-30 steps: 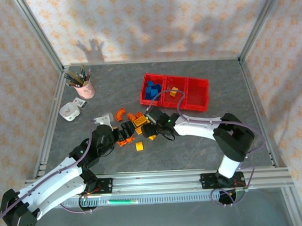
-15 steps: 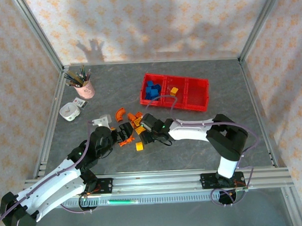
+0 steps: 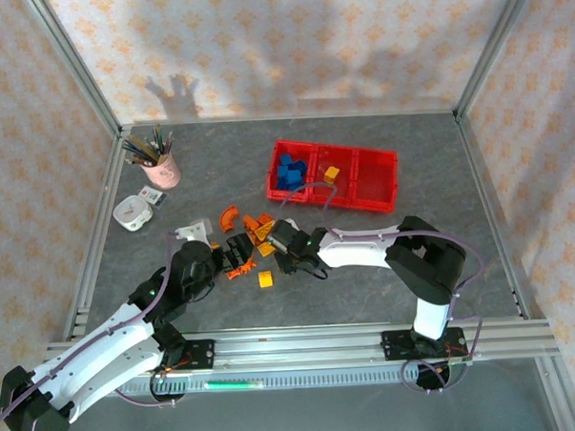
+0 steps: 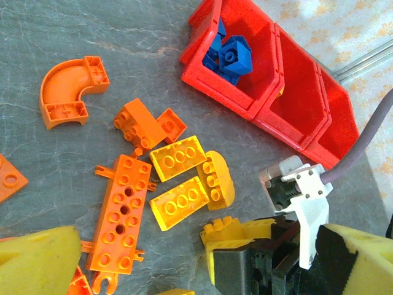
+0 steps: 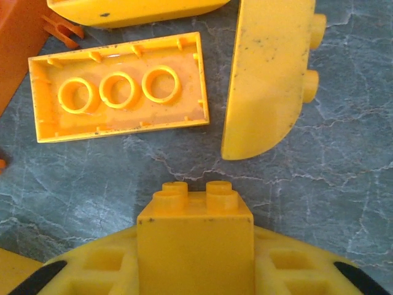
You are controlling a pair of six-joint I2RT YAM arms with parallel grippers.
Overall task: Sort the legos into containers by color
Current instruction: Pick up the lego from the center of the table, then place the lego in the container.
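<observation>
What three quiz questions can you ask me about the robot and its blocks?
1. Pick one: what colour are the blocks in the left compartment of the red bins? A blue, B orange, C green.
2. True or false: the orange arch sits inside a bin.
3. Short answer: what colour is the block clamped in the right gripper?
Key: 1 A. 2 false. 3 yellow.
</observation>
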